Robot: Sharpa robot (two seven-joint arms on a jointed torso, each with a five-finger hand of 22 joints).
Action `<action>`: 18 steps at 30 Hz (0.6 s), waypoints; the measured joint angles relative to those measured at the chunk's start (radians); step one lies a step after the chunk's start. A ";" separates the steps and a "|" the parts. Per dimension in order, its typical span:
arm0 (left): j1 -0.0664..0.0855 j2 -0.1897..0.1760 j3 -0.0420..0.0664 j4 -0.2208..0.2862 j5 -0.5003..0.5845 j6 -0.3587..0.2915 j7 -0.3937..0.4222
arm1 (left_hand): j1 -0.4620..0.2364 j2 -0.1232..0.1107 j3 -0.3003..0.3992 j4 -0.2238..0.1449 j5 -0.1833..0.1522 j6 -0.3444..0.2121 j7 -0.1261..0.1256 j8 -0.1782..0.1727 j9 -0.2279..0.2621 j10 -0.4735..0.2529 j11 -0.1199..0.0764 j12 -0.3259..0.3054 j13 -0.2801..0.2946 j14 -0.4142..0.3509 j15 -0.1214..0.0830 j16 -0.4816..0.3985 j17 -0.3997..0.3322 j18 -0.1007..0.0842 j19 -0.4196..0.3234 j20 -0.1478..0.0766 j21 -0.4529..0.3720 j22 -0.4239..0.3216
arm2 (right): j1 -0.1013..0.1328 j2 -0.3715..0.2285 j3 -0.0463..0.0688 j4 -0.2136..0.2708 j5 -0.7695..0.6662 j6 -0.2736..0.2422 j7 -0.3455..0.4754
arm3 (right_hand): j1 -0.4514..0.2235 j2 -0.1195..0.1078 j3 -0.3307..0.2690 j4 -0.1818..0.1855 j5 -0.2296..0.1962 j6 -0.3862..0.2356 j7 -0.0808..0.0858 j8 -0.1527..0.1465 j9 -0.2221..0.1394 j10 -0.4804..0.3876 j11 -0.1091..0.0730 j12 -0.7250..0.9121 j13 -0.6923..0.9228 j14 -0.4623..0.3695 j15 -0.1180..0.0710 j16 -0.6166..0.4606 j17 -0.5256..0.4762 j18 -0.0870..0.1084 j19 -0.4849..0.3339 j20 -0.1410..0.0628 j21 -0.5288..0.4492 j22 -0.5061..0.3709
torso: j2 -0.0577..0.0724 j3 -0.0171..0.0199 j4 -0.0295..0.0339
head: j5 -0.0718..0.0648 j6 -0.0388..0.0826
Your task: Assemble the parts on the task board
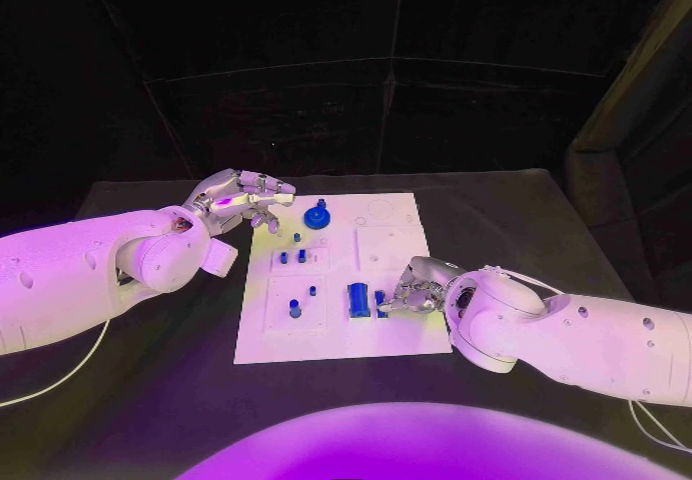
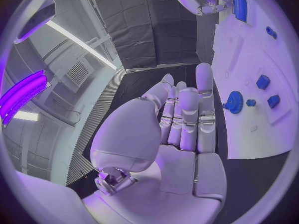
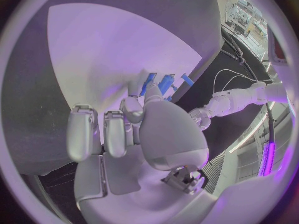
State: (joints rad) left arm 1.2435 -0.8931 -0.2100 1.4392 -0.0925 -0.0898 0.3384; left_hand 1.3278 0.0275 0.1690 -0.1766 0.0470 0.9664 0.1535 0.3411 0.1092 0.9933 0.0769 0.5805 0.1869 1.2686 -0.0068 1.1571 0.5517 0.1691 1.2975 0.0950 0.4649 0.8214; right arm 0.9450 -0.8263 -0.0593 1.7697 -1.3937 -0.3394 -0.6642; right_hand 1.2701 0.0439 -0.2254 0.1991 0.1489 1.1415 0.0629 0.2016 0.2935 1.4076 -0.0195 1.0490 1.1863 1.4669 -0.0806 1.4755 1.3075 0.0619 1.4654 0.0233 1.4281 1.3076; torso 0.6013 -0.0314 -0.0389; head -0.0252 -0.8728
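Note:
The white task board (image 1: 389,235) lies in the middle of the table. On it stand a blue gear (image 1: 317,213), a tall blue block (image 1: 356,298) and several small blue parts (image 1: 293,257). My right hand (image 1: 414,288) hovers over the board's right edge, shut and empty, near a small blue part (image 1: 381,299) right of the block; the right wrist view shows my fingertips (image 3: 134,95) near that part (image 3: 150,83). My left hand (image 1: 245,200) hovers off the board's far left corner, fingers (image 2: 188,115) stretched out and holding nothing, with the gear (image 2: 234,102) just beyond them.
The black table (image 1: 159,350) runs wide on both sides of the board. Dark curtains close off the back. A thin strip along the near edge of the board (image 1: 332,345) is bare white.

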 measured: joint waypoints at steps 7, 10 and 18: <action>0.000 0.000 0.000 -0.005 0.000 0.000 -0.001 | 0.000 0.000 0.000 0.000 0.000 0.000 0.000 0.000 0.000 0.000 0.000 0.000 0.000 0.000 0.000 0.000 -0.001 0.000 0.000 0.000 0.000 0.000 | 0.000 -0.024 -0.001 0.006 0.009 -0.018 0.044 | 0.005 -0.022 -0.024 -0.006 -0.006 -0.038 0.012 -0.017 -0.005 -0.015 0.015 -0.044 -0.028 0.000 0.000 -0.025 0.000 0.000 -0.002 0.002 -0.019 -0.022 | -0.001 -0.0002 -0.0005 | 0.006 0.000; 0.000 0.003 0.000 -0.012 0.000 0.000 -0.001 | 0.000 0.000 0.000 0.000 0.000 0.000 0.000 0.000 0.000 0.000 0.000 0.000 0.000 0.000 0.000 0.000 -0.002 0.000 -0.003 -0.003 0.000 0.000 | 0.001 -0.050 -0.001 0.010 0.044 -0.030 0.126 | 0.012 -0.014 -0.026 -0.007 -0.016 -0.065 0.024 -0.030 -0.009 -0.075 0.025 -0.168 -0.115 -0.002 0.010 -0.094 -0.041 0.010 -0.046 0.017 -0.083 -0.121 | -0.002 -0.0001 -0.0008 | 0.005 0.005; -0.003 0.035 -0.001 -0.048 0.081 0.003 0.008 | -0.019 -0.005 0.000 0.000 0.000 -0.013 -0.001 0.004 -0.004 -0.013 0.002 0.000 -0.006 -0.008 0.007 -0.003 -0.016 0.000 -0.009 0.002 0.000 0.000 | 0.072 -0.082 0.000 -0.079 0.354 -0.057 0.494 | 0.168 0.058 0.003 -0.058 0.035 -0.163 0.076 -0.075 -0.023 -0.299 0.077 -0.619 -0.471 -0.165 0.058 -0.687 -0.635 0.117 -0.324 0.055 -0.596 -0.746 | -0.009 0.0007 -0.0031 | 0.014 0.043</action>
State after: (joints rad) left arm 1.2403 -0.8576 -0.2106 1.3914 -0.0119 -0.0865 0.3467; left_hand 1.3083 0.0221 0.1687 -0.1764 0.0469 0.9529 0.1524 0.3451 0.1052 0.9802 0.0791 0.5805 0.1805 1.2605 0.0001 1.1544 0.5357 0.1689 1.2888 0.0966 0.4649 0.8214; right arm 1.0166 -0.9080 -0.0597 1.6910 -1.0398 -0.3962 -0.1706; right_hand 1.4382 0.1022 -0.2229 0.1411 0.1838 0.9785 0.1384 0.1270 0.2705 1.1085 0.0576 0.4295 0.7154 1.3017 -0.0230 0.7890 0.6725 0.1792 1.1414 0.0788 0.8318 0.5614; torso 0.5919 -0.0307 -0.0420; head -0.0109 -0.8298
